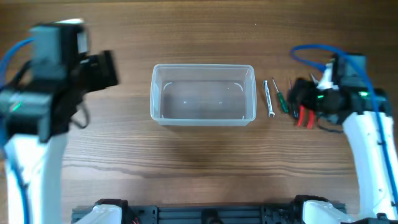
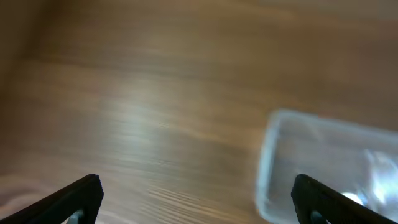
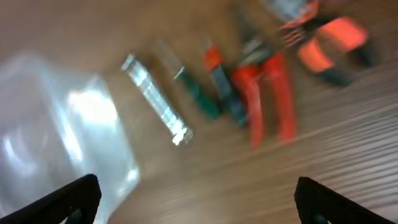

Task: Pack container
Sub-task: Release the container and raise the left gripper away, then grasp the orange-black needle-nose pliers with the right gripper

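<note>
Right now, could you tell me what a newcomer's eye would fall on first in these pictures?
The clear container, empty, sits in the middle of the wooden table. Just to its right lies a row of hand tools, among which the red-handled pliers stand out.

Wood-grain table (image 1: 199,168) under soft light

The overhead view is filled by a brown table top, its grain laid from left to right and crossed by darker wavy streaks. A pale sheen (image 2: 134,115) of reflected light is seen on the wood in the left wrist view. The surface is blurred in both wrist views.
</note>
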Tool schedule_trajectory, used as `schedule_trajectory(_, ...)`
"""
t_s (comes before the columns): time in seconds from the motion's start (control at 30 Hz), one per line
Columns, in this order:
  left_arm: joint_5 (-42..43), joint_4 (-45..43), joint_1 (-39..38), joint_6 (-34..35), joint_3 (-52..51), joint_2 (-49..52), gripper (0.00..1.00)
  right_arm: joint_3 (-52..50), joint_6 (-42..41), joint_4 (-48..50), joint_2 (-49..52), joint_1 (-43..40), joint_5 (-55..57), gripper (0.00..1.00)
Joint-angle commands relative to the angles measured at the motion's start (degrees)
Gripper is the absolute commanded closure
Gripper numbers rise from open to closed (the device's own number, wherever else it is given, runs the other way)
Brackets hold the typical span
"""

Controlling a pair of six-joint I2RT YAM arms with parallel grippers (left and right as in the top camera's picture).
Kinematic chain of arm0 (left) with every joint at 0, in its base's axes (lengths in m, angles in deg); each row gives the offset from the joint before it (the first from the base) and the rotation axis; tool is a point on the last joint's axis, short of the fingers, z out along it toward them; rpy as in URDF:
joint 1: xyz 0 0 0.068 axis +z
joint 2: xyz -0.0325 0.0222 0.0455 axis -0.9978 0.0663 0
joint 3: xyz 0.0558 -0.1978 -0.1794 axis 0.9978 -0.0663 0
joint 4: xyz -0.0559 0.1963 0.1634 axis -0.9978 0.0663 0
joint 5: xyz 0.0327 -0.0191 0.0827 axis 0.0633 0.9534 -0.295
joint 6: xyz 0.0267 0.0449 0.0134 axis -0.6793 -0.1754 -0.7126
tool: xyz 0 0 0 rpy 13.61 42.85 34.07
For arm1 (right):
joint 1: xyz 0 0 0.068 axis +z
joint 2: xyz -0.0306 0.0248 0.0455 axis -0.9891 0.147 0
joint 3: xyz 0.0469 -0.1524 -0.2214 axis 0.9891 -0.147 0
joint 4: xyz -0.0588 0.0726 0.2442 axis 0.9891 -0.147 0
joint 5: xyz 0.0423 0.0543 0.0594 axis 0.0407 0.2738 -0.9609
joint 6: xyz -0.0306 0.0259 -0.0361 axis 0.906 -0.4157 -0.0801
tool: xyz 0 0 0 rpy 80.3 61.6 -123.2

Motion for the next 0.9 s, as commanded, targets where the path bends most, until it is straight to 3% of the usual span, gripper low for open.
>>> schedule_trajectory(0.0, -5.9, 0.7, 7.3, -0.1, -0.2, -2.8, 0.0, 1.0, 2.3, 3.2, 0.6, -8.5, 0.8, 0.0)
schedule_trajectory(0.13, -5.8, 1.0, 11.4, 0.2, -0.2, -4.1, 0.0, 1.0, 2.9, 10.7, 2.4, -13.7, 4.5, 0.0)
schedule_trajectory(0.33, -5.9, 1.0, 11.4, 0.2, -0.2, -3.9, 0.0, 0.9, 16.7, 20.5, 8.7, -13.7, 3.6, 0.0)
schedule_trajectory(0.37, -5.9, 1.0, 11.4, 0.2, -0.2, -3.9, 0.0, 0.9, 20.1, 20.8, 10.1, -13.7, 3.6, 0.04)
schedule_trajectory(0.4, -5.9, 1.0, 11.4, 0.2, -0.2, -3.9, 0.0, 0.9, 26.1, 20.3, 12.5, -13.7, 3.6, 0.18)
schedule_trajectory(0.47, -5.9, 1.0, 11.4, 0.2, -0.2, -3.9, 0.0, 0.9, 30.3, 19.6, 15.1, -13.7, 3.6, 0.26)
schedule_trajectory(0.53, -5.9, 1.0, 11.4, 0.2, -0.2, -3.9, 0.0, 0.9, 30.6, 19.5, 17.2, -13.7, 3.5, 0.2)
schedule_trajectory(0.63, -5.9, 1.0, 11.4, 0.2, -0.2, -3.9, 0.0, 0.9, 30.6, 16.4, 21.6, -13.7, 3.6, 0.2)
schedule_trajectory(0.7, -5.9, 1.0, 11.4, 0.2, -0.2, -3.9, 0.0, 0.9, 30.8, 16.2, 23.1, -13.7, 4.3, 0.27)
schedule_trajectory(0.73, -5.9, 1.0, 11.4, 0.2, -0.2, -3.9, 0.0, 0.9, 30.8, 16.2, 24.0, -13.7, 5.1, 0.35)
schedule_trajectory(0.87, -5.9, 1.0, 11.4, 0.2, -0.2, -3.9, 0.0, -0.1, 31.3, 16.7, 26.9, -13.7, 5.6, 0.36)
